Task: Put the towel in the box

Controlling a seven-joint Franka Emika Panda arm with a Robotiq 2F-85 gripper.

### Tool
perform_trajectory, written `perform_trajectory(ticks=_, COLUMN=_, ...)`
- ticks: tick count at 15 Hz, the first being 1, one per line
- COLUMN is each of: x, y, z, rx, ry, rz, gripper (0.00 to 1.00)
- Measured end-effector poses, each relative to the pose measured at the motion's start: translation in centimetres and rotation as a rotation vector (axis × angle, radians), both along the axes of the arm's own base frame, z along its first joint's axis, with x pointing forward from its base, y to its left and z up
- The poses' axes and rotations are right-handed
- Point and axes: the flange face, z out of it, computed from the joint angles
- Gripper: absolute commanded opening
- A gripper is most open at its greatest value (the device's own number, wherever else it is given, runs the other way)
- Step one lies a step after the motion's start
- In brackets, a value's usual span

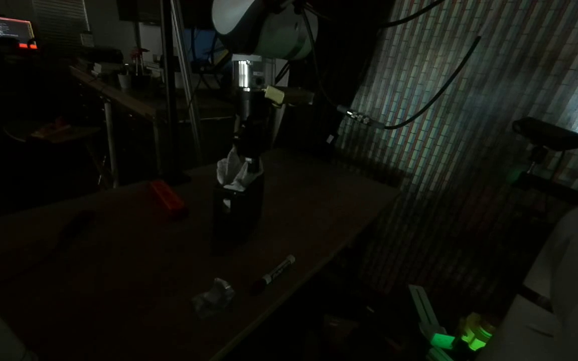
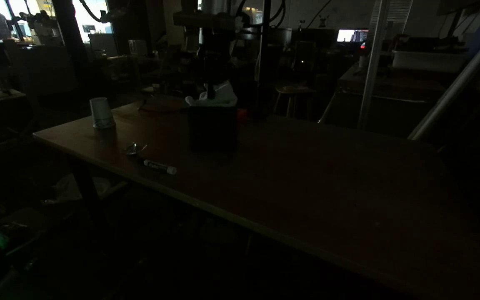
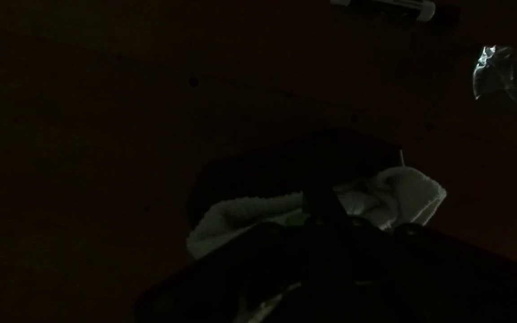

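The dark tool [image 3: 326, 204] comes nearest, spread across the bottom of the wrist view, its two sides leaning inward so that the fingers [image 1: 253, 165] stand narrow, pinched on the white towel [image 3: 267, 207]. The towel sits in the mouth of the black box [image 1: 239, 210], its folds bunched to both sides of the fingers and rising above the rim; how much cloth reaches down inside is hidden. In both exterior views the box stands upright on the tabletop [image 1: 314, 200]. Past it in the wrist view lie a crumpled piece of clear plastic [image 3: 503, 74] and a marker [image 3: 388, 8], close to each other but apart.

In both exterior views a pale cup [image 2: 101, 112] stands well apart from the box, toward one end of the tabletop. A red object [image 1: 167, 197], too dim to name, lies on the tabletop beyond the box. Farther back, in deep shadow, are a stool [image 2: 283, 90], a cluttered bench [image 1: 113, 92] and, at the far left of an exterior view, a lit screen [image 1: 5, 30].
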Motion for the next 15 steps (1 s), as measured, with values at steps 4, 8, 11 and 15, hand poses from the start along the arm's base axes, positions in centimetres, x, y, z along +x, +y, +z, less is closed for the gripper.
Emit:
perform_trajectory(ticks=4, x=0.4, y=0.2, z=-0.8, rx=0.000, ry=-0.007, rz=0.004, gripper=0.01)
perform_trajectory(ticks=8, x=0.9, y=0.4, z=-2.4, rx=0.005, ry=0.001, rz=0.005, gripper=0.01)
perform_trajectory(ticks=11, x=1.0, y=0.6, z=-2.4, rx=0.008, ry=0.001, rz=0.005, gripper=0.01)
perform_trajectory(ticks=15, x=1.0, y=0.9, z=-2.4, rx=0.011, ry=0.001, rz=0.009, gripper=0.01)
